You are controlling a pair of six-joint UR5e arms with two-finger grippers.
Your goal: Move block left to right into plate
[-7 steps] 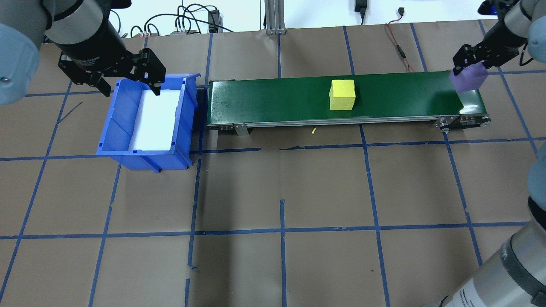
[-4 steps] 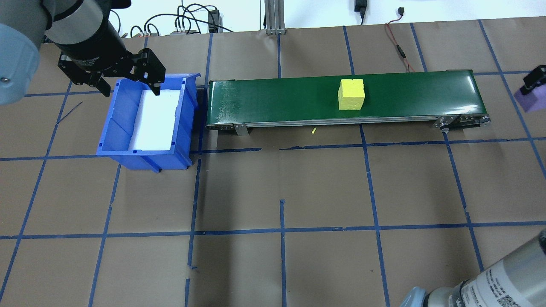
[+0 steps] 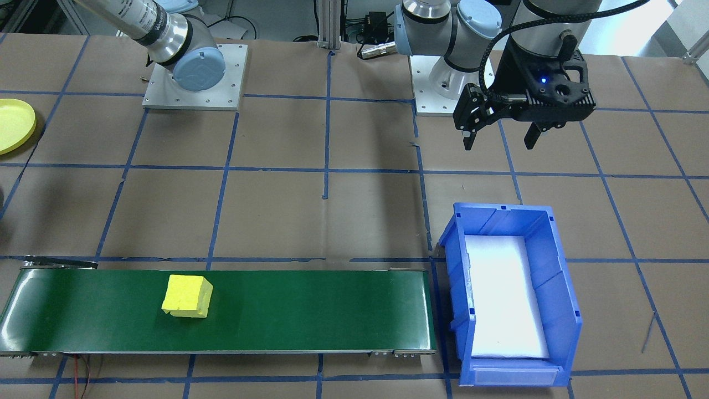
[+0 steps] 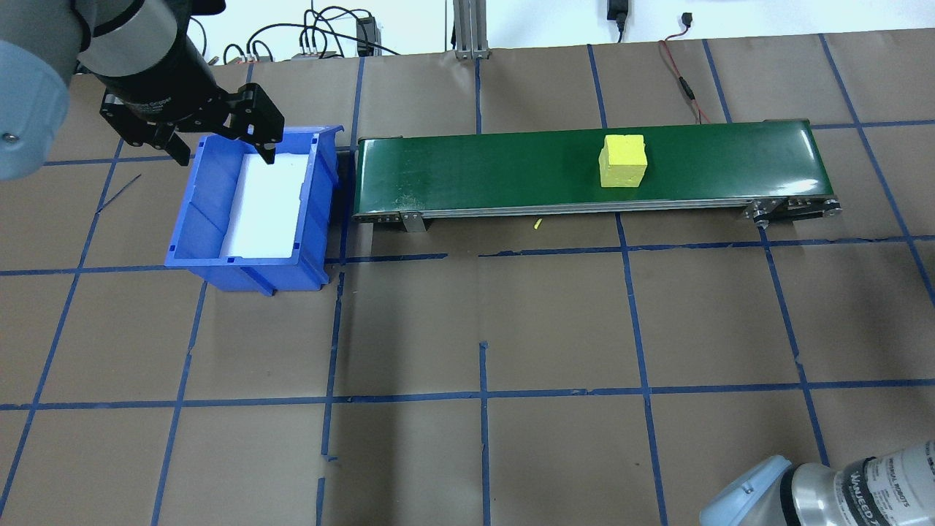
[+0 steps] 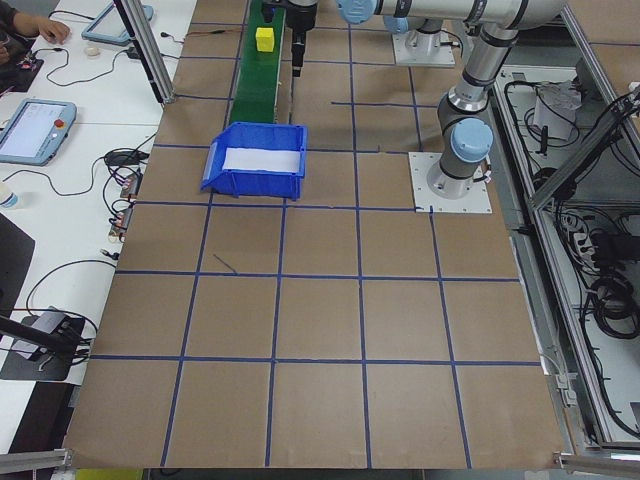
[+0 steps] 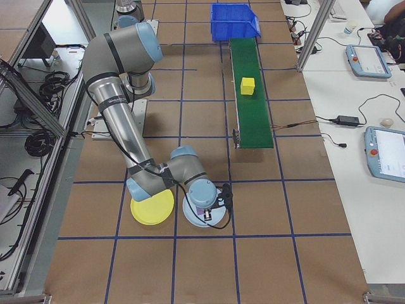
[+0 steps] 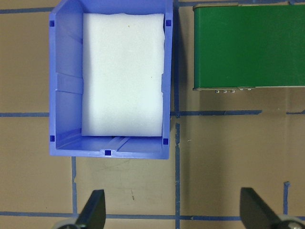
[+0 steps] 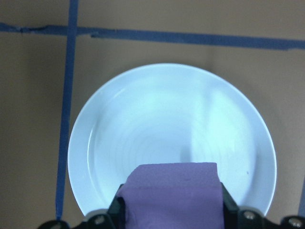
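A purple foam block [image 8: 174,191] is clamped in my right gripper [image 8: 174,212], which hangs over a pale blue plate [image 8: 171,119]. In the exterior right view the right gripper [image 6: 216,204] hovers over that pale plate [image 6: 201,217], and the yellow plate [image 6: 152,209] lies just beside it, partly under the arm. The yellow plate [image 3: 14,124] holds nothing. A yellow block [image 4: 623,161] rides on the green conveyor [image 4: 475,168]. My left gripper [image 4: 223,155] stands open above the near end of the blue bin [image 4: 190,212], with nothing between its fingers [image 7: 93,212].
The blue bin [image 3: 554,277] has a white foam liner and nothing else in it; it stands at the conveyor's [image 3: 304,310] left end. Cables run along the table's far edge. Brown paper with a blue tape grid covers the table.
My right gripper has carried the purple block off the conveyor's right end and out of the overhead view. The yellow block has ridden rightward along the belt. The left gripper has not moved.
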